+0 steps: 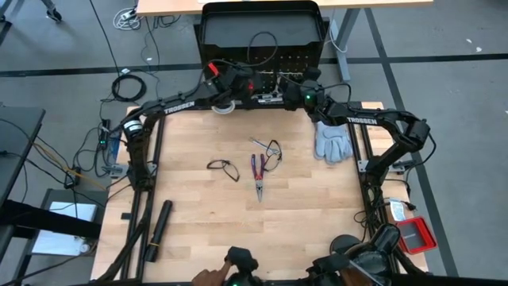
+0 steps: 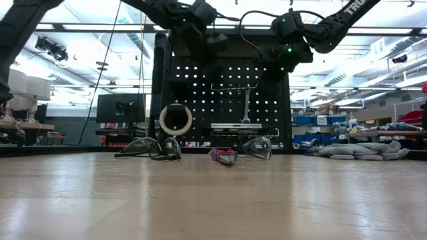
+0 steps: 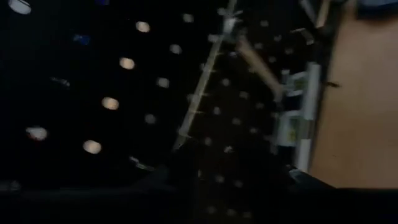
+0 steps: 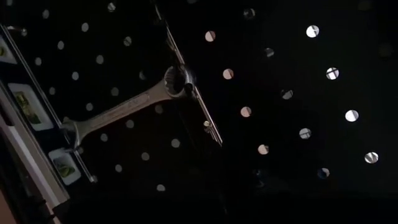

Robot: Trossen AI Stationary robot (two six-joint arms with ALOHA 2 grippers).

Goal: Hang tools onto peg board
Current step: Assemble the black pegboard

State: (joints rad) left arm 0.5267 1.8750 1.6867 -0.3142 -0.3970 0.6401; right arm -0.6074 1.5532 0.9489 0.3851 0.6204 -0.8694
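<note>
Standing upright at the table's far edge is the peg board (image 2: 227, 100), a black panel of small holes with a hooded top. Both dark arms reach up to its face.

On the left, the left gripper (image 1: 225, 82) is held close to the board's upper left part. Its jaws are partly open. Just below it a white tape ring (image 2: 175, 120) hangs against the board. Lower down, on the wooden table (image 1: 198, 222), one pair of black-framed glasses (image 1: 223, 168) lies left of centre.

Near the middle, red-and-blue-handled pliers (image 1: 258, 172) lie on the table with their nose pointing toward the near edge. A second pair of glasses (image 1: 272, 152) sits just right of the pliers' handles. On the board above, a silver wrench (image 4: 121, 106) hangs by its ring end from a thin wire rail (image 4: 189, 87). Below the wrench, a black strip with white squares (image 2: 243, 127) sits along the board.

On the right, the right gripper (image 1: 295, 89) is near the board's upper right, jaws pressed together on nothing. Grey gloves (image 1: 332, 141) lie at the table's right edge.
</note>
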